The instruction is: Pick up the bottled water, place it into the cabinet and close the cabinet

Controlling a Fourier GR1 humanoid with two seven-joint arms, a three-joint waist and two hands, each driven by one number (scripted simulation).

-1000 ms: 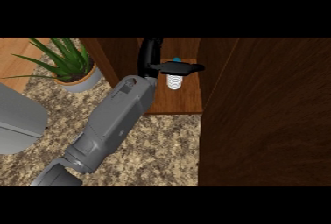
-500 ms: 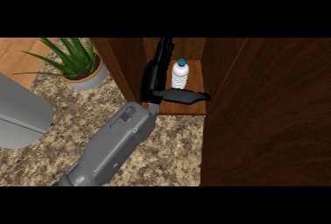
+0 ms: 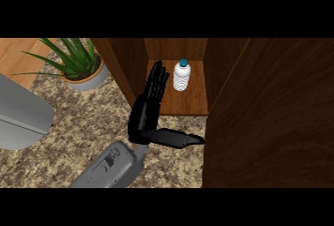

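1. At the far left a large grey rounded body [image 3: 20,115] comes in from the view's edge over the tabletop; most of it is cut off, so what it is cannot be told.
2. The tabletop [image 3: 72,132] is speckled tan and brown stone. Beyond it, at the upper left, lies a strip of light wooden floor [image 3: 20,53].
3. A potted plant [image 3: 78,66] with long green pointed leaves stands on the tabletop in a pale round pot, just left of the cabinet.
4. One grey forearm [image 3: 111,165] rises from the lower edge and ends in a black hand [image 3: 149,110]. Which hand it is cannot be told for sure. Its fingers are straight and extended, pointing up into the cabinet; its thumb sticks out to the right over the tabletop. It grips nothing.
5. The cabinet [image 3: 130,62] is dark brown wood, its inner shelf [image 3: 189,101] a lighter reddish brown.
6. The bottled water [image 3: 182,76] stands upright on that shelf, blue cap on top, long axis vertical, leaning slightly in the steep downward view. It sits just right of the fingertips, apart from them as far as can be seen.
7. The cabinet door [image 3: 274,114] fills the right side, standing open; its lower and right parts are cut off.
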